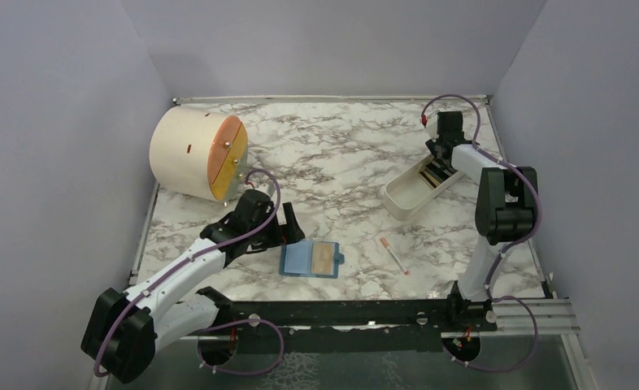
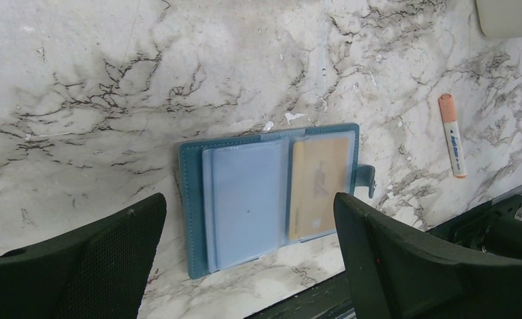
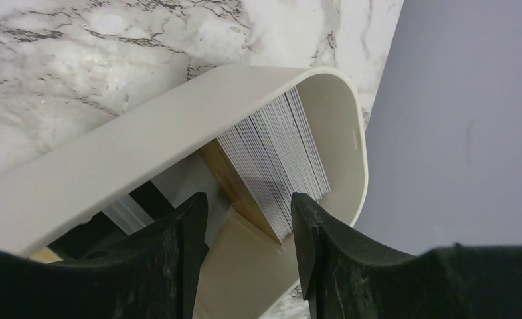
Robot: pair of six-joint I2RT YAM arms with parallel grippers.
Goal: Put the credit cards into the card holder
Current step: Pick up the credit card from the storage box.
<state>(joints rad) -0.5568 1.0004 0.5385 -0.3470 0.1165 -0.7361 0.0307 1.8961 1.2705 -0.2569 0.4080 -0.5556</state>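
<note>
The teal card holder (image 1: 310, 260) lies open on the marble near the front, seen close in the left wrist view (image 2: 193, 199). A gold card (image 2: 319, 187) sits in its right sleeve; the left sleeve looks empty. My left gripper (image 1: 288, 227) is open and empty, its jaws wide apart above the holder (image 2: 250, 206). My right gripper (image 1: 438, 166) is open, low inside the white tray (image 1: 402, 199). In the right wrist view its jaws (image 3: 248, 206) straddle the corner of a stack of grey-white credit cards (image 3: 278, 156) with a gold one beside it, without closing on them.
A round cream drum with an orange face (image 1: 194, 154) stands at the back left. A white-and-red pen-like stick (image 1: 393, 254) lies right of the holder. A black rail (image 1: 341, 313) runs along the near edge. Grey walls close three sides.
</note>
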